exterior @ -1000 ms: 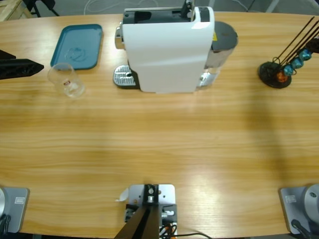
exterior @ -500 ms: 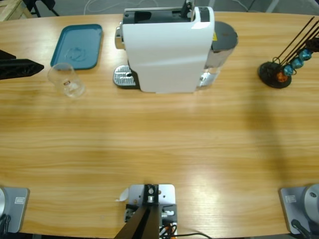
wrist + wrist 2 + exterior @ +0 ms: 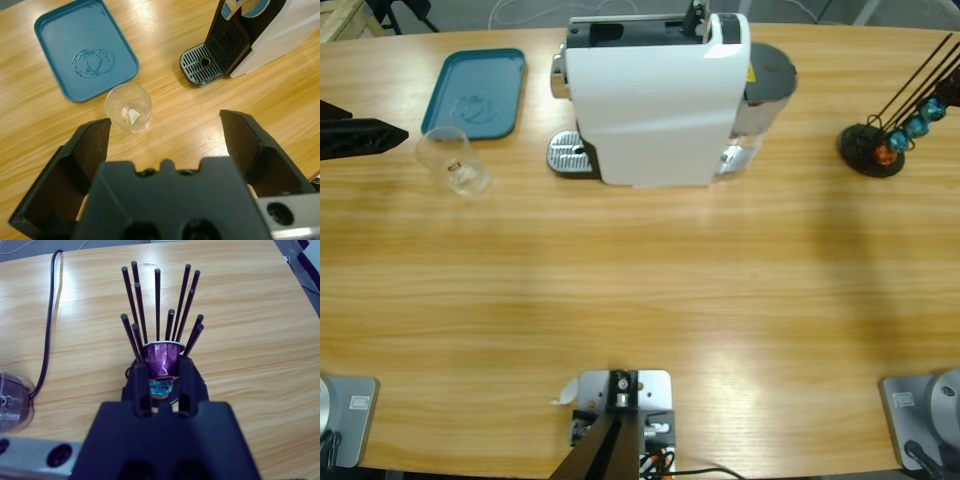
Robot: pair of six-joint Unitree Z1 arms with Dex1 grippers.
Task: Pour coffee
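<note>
The left gripper (image 3: pixel 165 135) hangs with jaws spread wide above the glass (image 3: pixel 128 107). The right gripper (image 3: pixel 162 372) pinches a purple capsule (image 3: pixel 161 359) at the rack (image 3: pixel 159 315).

The glass is upright beside the tray (image 3: pixel 55 30), with no coffee visible. It looks light, rigid, slick and breakable: grip mid-wall, gently.

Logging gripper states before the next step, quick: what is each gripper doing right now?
Left gripper: open, empty, above the glass.
Right gripper: shut on the purple capsule at the capsule rack.
</note>
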